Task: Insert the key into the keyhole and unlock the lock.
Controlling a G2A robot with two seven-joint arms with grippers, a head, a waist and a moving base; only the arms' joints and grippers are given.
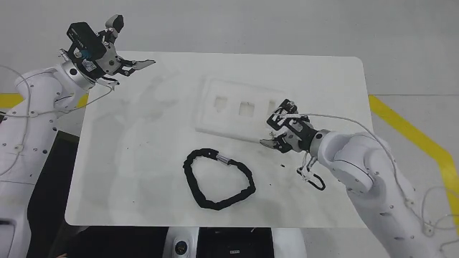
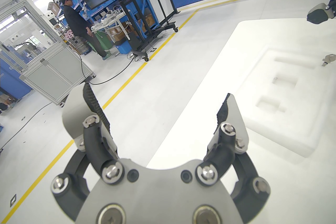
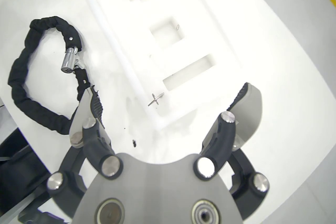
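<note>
Step in hand: key pickup, not yet done. The key [image 3: 156,99] lies on the tray [image 1: 215,118] at its near right corner, between the long recess and the rim, and nothing touches it. The right gripper [image 3: 168,92] hangs well above that corner with its fingers [image 3: 92,104] spread wide. It holds nothing, and the key is seen in the gap between the fingers, closer to the one on the lock side. The lock [image 3: 68,63], a short metal cylinder joining the two ends of the black chain [image 1: 215,179], rests on the table [image 1: 143,150] near and left of the tray, well apart from the key. The chain forms a closed loop, so the lock is judged to be fastened. The left gripper [image 1: 131,43] hovers at the far left corner of the table, fingers [image 2: 89,104] also wide apart and empty, well away from both key and lock. Next move, as judged: lower the right gripper squarely over the key and close on its head, leaving the blade free for insertion. The key is small and thin and lies against soft foam, so a shallow or off-centre grip is likely to tip or flick it. After that, the lock probably needs steadying, a job suited to the idle left gripper, while the blade is lined up with the end face of the cylinder.
</note>
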